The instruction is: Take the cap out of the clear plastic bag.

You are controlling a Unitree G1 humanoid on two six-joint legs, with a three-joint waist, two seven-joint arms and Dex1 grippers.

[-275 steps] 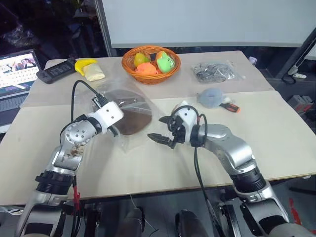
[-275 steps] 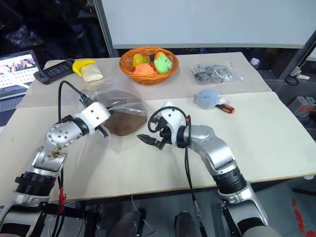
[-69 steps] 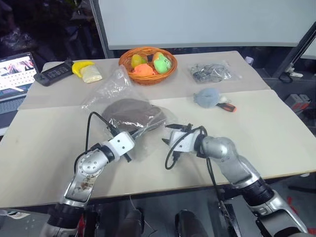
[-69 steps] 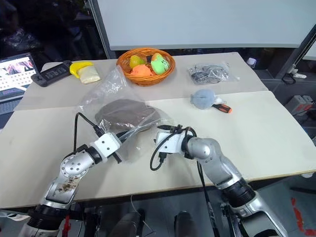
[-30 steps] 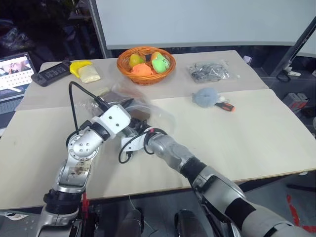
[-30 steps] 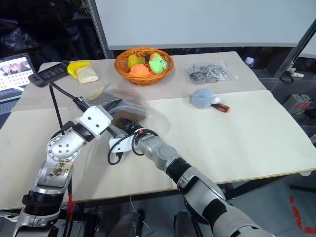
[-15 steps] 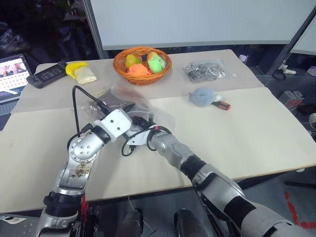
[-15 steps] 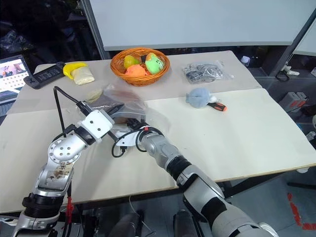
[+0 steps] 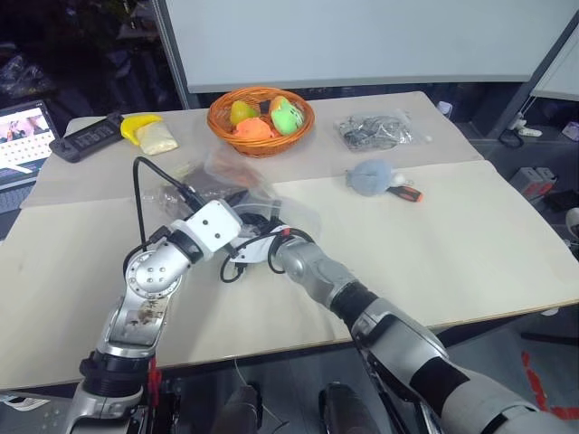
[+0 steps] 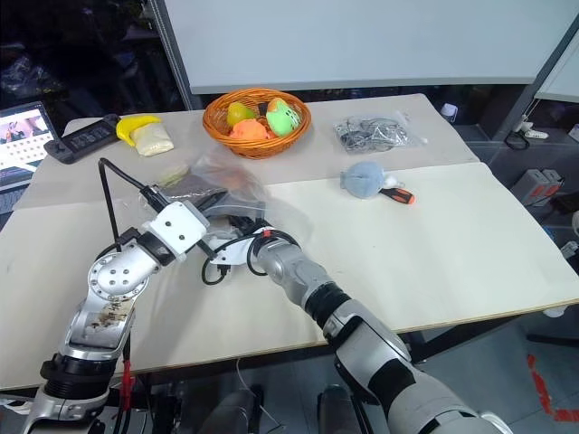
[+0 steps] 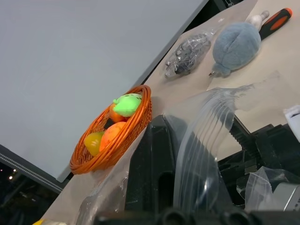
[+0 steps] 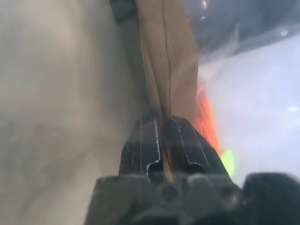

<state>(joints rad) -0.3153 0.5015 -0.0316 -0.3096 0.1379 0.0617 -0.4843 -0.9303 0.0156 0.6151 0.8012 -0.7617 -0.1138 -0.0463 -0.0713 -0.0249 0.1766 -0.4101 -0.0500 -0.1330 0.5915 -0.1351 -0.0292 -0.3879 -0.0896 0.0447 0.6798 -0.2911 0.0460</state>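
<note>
Two grippers meet at the bag (image 9: pixel 237 185), which lies crumpled near the table's (image 9: pixel 470 235) middle-left, in front of the basket (image 9: pixel 260 116). Left gripper (image 11: pixel 185 180): fingers closed on a fold of the bag's plastic, holding it raised. Right gripper (image 12: pixel 161 140): reaches inside the bag, fingers clamped together on a fold of brown fabric, the cap (image 12: pixel 166 61). From the head views, the cap (image 10: pixel 194 186) shows as a dark patch inside the bag, beyond the left gripper. Blue-grey lump (image 9: pixel 370 175) and screwdriver (image 9: pixel 404 193) lie together to the right; the parts bag (image 9: pixel 373 132) lies beyond them.
</note>
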